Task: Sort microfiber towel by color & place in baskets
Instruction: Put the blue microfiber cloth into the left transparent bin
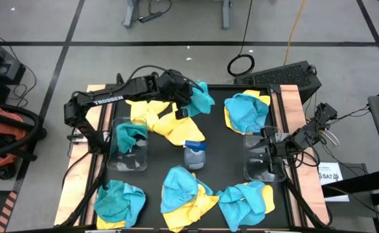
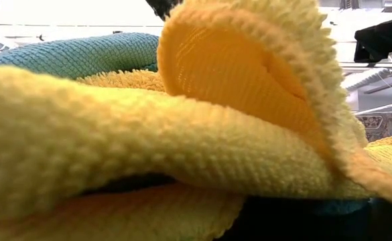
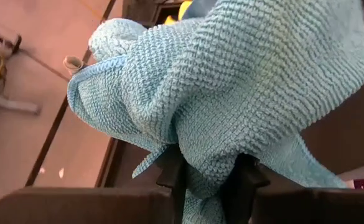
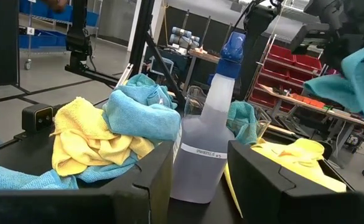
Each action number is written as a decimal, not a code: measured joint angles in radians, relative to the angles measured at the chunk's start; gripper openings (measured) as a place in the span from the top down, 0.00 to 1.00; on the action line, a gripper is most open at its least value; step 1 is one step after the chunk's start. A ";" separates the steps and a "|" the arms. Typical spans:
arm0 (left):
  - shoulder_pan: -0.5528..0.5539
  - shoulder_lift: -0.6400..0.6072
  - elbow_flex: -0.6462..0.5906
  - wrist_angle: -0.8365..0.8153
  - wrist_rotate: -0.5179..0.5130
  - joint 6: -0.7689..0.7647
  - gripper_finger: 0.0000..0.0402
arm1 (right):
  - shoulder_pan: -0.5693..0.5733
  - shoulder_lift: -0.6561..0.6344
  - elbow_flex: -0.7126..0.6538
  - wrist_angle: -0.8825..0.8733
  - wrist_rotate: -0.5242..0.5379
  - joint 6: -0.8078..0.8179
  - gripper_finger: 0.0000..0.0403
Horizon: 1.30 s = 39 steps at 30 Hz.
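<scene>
From my station I see the left gripper (image 1: 188, 103) up near the far edge of the table (image 1: 221, 139), its fingers (image 3: 170, 169) pinching a teal towel (image 1: 202, 97) that hangs bunched from them, clear of the surface; the left wrist view shows that same teal towel (image 3: 231, 93) clamped between the two dark fingers. Just beside it on the mat lies a spread of yellow towels (image 1: 158, 120), running from the far-left part toward the middle. The left basket (image 1: 129, 147) stands near the left edge with one teal towel (image 1: 129, 134) draped in it. The right basket (image 1: 264, 158) stands near the right edge, and I see no cloth in it; the right gripper (image 1: 271, 150) rests over it with its fingers (image 4: 147, 180) spread apart, holding nothing. The spray bottle (image 1: 194, 154) stands upright about mid-table, between the two baskets, and it shows straight ahead in the right wrist view (image 4: 206, 143). A teal-on-yellow pile (image 1: 246, 111) sits near the far-right corner. Along the near edge I count three more heaps: a teal one (image 1: 119, 200) at the near-left corner, a teal-and-yellow one (image 1: 186, 194) in the middle, and a mostly teal one (image 1: 246, 202) toward the near right. The low view is filled by a yellow towel (image 2: 182, 147) right against the lens.
</scene>
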 joint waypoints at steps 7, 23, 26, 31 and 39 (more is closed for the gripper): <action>-0.007 -0.023 -0.001 -0.116 -0.093 0.027 0.96 | 0.000 0.000 0.000 0.000 0.000 0.000 0.64; -0.076 -0.241 0.000 -0.681 -0.129 -0.097 0.96 | 0.000 0.000 0.000 0.000 0.000 0.000 0.64; -0.112 -0.269 0.000 -0.818 -0.125 -0.170 0.96 | 0.000 0.000 0.000 0.000 0.000 0.000 0.64; -0.189 -0.324 -0.032 -0.879 -0.079 -0.282 0.96 | 0.000 0.000 0.000 0.000 0.000 0.000 0.64; -0.282 -0.398 -0.171 -0.884 -0.032 -0.425 0.96 | 0.000 0.000 0.000 0.003 0.000 0.000 0.64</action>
